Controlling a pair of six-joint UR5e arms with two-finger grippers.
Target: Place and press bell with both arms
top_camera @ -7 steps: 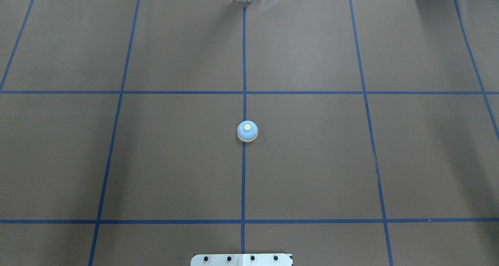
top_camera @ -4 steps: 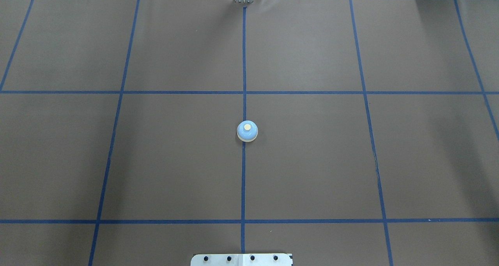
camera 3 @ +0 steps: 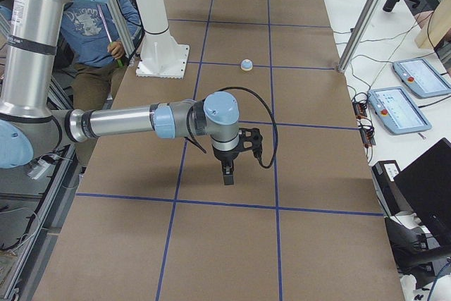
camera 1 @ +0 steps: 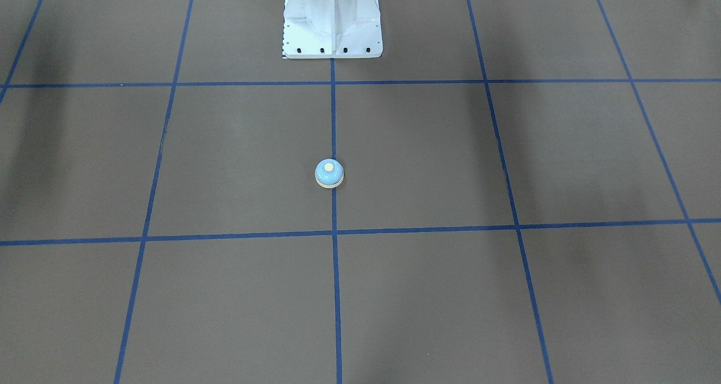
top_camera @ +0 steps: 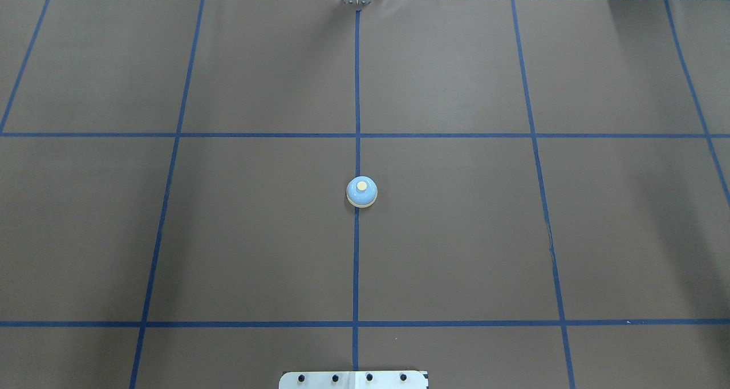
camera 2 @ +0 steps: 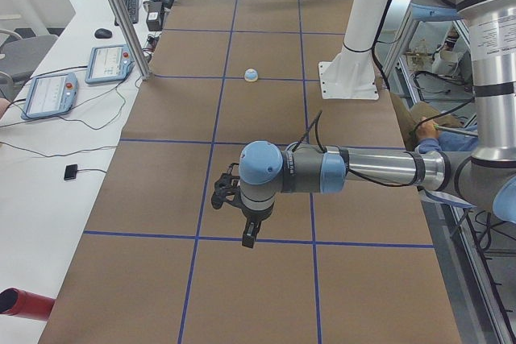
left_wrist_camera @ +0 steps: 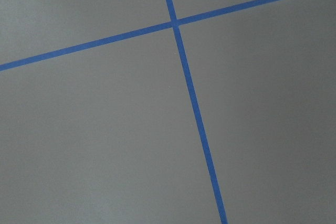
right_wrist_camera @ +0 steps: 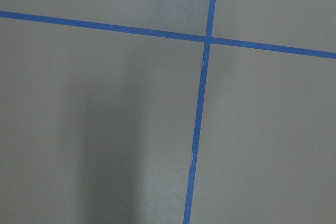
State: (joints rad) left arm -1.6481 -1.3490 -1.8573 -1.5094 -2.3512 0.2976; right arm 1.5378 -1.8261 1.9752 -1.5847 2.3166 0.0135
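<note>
The bell (top_camera: 361,192) stands upright and alone on the centre blue tape line of the brown mat; it also shows in the front view (camera 1: 329,173) and far off in both side views (camera 2: 251,75) (camera 3: 246,65). My left gripper (camera 2: 248,239) hangs fingers-down over the mat, well away from the bell toward the table's left end. My right gripper (camera 3: 227,176) hangs likewise toward the right end. Neither shows in the overhead or front view, so I cannot tell whether they are open or shut. Both wrist views show only mat and tape lines.
The white pedestal (camera 1: 332,18) stands at the robot's side of the table behind the bell. Metal posts (camera 2: 121,14) and teach pendants (camera 3: 398,107) stand along the far edge. A seated person (camera 3: 99,26) is beside the pedestal.
</note>
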